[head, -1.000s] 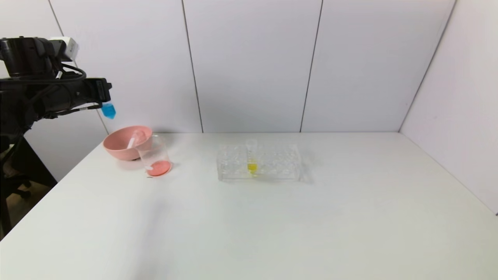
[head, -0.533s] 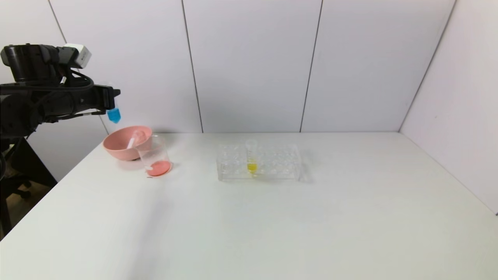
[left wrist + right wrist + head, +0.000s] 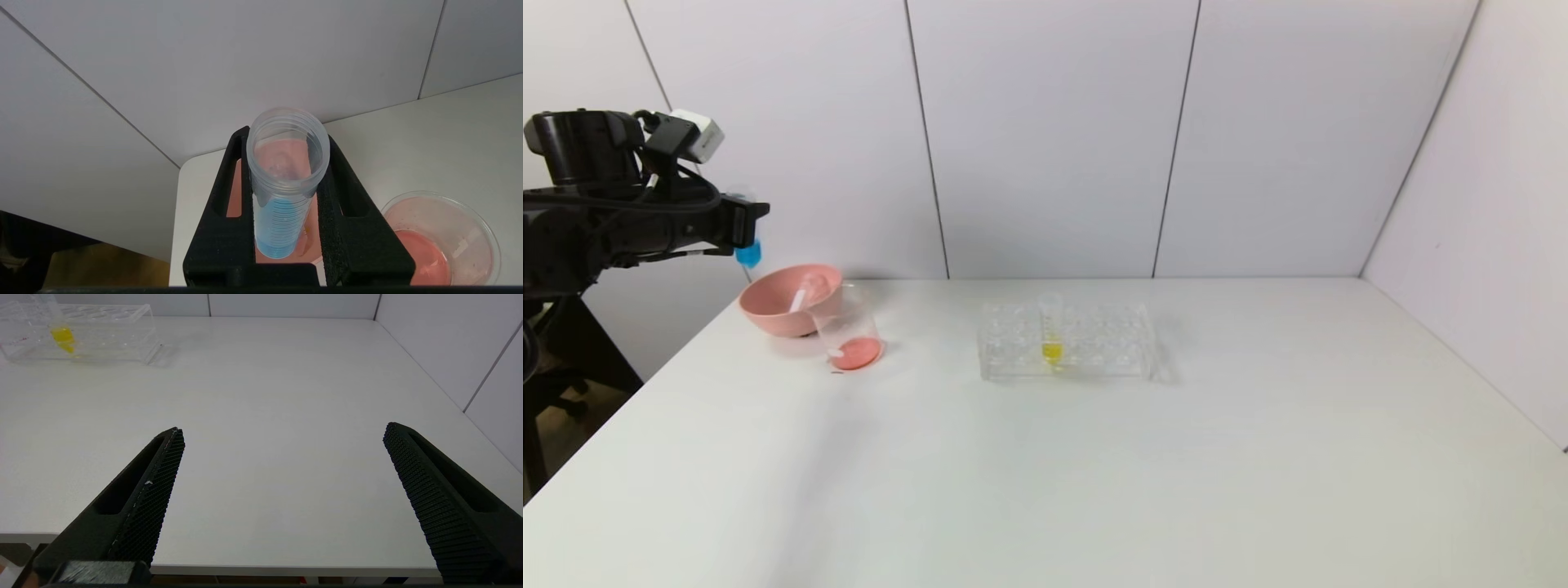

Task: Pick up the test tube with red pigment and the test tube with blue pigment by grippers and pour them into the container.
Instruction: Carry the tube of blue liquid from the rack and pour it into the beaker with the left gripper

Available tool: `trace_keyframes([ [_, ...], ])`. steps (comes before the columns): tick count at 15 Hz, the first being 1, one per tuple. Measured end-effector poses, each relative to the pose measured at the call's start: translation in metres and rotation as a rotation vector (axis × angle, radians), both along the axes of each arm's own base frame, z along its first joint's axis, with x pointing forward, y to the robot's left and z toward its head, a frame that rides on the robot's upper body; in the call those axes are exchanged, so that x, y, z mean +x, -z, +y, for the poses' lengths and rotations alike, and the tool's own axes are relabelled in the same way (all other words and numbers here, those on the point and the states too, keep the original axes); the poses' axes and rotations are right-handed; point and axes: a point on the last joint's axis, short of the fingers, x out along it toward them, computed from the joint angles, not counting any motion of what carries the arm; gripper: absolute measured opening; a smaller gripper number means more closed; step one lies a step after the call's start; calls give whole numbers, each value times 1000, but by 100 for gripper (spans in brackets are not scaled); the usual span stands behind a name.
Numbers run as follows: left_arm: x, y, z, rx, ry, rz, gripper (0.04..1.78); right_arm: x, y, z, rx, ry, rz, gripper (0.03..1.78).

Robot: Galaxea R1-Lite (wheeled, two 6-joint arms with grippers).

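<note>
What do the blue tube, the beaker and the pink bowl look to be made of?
Blue tube: clear, slightly cloudy plastic by the look, with moulded ridges at the mouth and printed marks, gripped in the left claw.
Beaker: see-through and thin-walled; glass or clear plastic, cannot tell which.
Pink bowl: opaque pink with a soft matte sheen, probably plastic.

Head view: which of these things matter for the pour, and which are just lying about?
In the job:
- left gripper, shut on the test tube with blue pigment
- container, red liquid in its bottom

Lying about:
- pink bowl with an empty tube in it
- clear rack with the yellow tube
- right gripper, open, idle
</note>
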Motion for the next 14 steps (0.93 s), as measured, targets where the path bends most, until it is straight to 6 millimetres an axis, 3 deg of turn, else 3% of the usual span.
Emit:
trace_keyframes([
  [7, -1, 6, 2, 131, 36, 23, 45, 0, 0, 0, 0, 0, 0, 177],
  [14, 1, 7, 3, 142, 40, 22, 45, 0, 0, 0, 0, 0, 0, 177],
])
